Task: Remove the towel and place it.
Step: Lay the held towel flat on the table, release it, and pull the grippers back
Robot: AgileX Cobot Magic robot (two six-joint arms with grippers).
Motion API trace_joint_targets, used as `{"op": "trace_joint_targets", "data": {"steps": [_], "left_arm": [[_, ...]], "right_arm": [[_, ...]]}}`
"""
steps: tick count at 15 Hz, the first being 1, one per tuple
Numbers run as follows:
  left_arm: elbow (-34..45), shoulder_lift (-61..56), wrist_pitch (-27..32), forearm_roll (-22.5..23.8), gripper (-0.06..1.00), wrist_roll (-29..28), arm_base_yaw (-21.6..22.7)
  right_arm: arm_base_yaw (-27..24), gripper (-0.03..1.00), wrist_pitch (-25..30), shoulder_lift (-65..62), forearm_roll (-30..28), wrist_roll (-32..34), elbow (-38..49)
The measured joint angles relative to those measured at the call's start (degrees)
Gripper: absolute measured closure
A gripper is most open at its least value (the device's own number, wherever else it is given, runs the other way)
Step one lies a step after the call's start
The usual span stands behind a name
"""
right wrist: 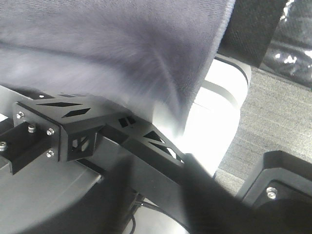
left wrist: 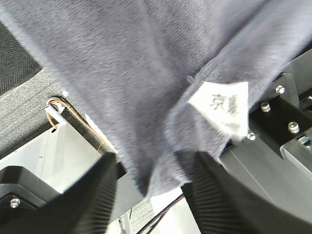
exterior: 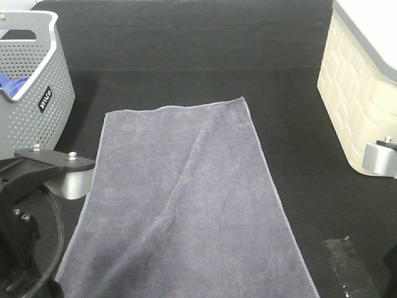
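Note:
The slate-grey towel [exterior: 186, 198] has only its far part on the black table and its near part up in the air, its near end running over the front edge. In the left wrist view the towel's corner [left wrist: 161, 97], with a white label [left wrist: 222, 105], hangs between the two spread fingers [left wrist: 92, 195] of my left gripper [left wrist: 156, 195]. The fingers stand apart and do not pinch it. In the right wrist view the other near corner [right wrist: 146, 58] hangs just beyond my right gripper [right wrist: 161, 195], whose blurred fingers [right wrist: 204, 195] are apart and empty. Neither gripper shows in the exterior view.
A grey perforated basket [exterior: 31, 93] with a bright blue cloth [exterior: 12, 82] inside stands at the far left. A cream bin [exterior: 360, 93] stands at the right. The left arm's black bracket [exterior: 53, 160] is beside the towel's left edge. Black frame parts [right wrist: 73, 126] lie under the table edge.

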Motion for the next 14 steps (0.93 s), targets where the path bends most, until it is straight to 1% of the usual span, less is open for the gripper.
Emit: {"op": "trace_joint_targets", "data": {"steps": [1, 2, 3, 4, 5, 7, 8, 9, 10, 11, 12, 13, 14], "left_arm": [[0.0, 0.0, 0.0, 0.0, 0.37, 0.5, 0.0], [0.0, 0.0, 0.0, 0.0, 0.37, 0.5, 0.0], [0.0, 0.0, 0.0, -0.1, 0.33, 0.9, 0.0], [0.0, 0.0, 0.0, -0.3, 0.28, 1.4, 0.0], [0.0, 0.0, 0.0, -1.4, 0.25, 2.0, 0.0], [0.0, -0.5, 0.0, -4.6, 0.23, 2.3, 0.0], [0.0, -0.9, 0.0, -4.1, 0.23, 2.6, 0.0], [0.0, -1.0, 0.1, -2.1, 0.23, 2.6, 0.0], [0.0, -1.0, 0.1, -1.7, 0.23, 2.6, 0.0], [0.0, -1.0, 0.1, -2.5, 0.25, 2.6, 0.0], [0.0, -1.0, 0.1, -2.8, 0.32, 2.6, 0.0], [0.0, -1.0, 0.1, -2.8, 0.46, 2.6, 0.0], [0.0, -1.0, 0.1, -2.6, 0.69, 2.8, 0.0]], "right_arm": [[0.0, 0.31, 0.0, 0.0, 0.1, 0.6, 0.0], [0.0, 0.31, 0.0, 0.0, 0.1, 0.6, 0.0], [0.0, 0.24, 0.0, 0.0, 0.1, 0.6, 0.0], [0.0, 0.21, 0.0, 0.0, 0.1, 0.6, 0.0], [0.0, 0.20, 0.0, 0.0, 0.1, 0.6, 0.0], [0.0, 0.20, -0.1, -0.1, 0.1, 0.6, -0.7], [0.0, 0.20, 0.0, -0.1, 0.1, 0.6, -0.7], [0.0, 0.20, 0.0, -0.1, 0.1, 0.6, -0.7], [0.0, 0.20, 0.0, -0.1, 0.1, 0.6, -0.7], [0.0, 0.20, 0.0, -0.1, 0.1, 0.6, -0.7], [0.0, 0.20, 0.0, -0.1, 0.1, 0.6, -0.7], [0.0, 0.20, 0.0, -0.1, 0.1, 0.6, -0.7], [0.0, 0.20, 0.0, -0.1, 0.1, 0.6, -0.7]]}}
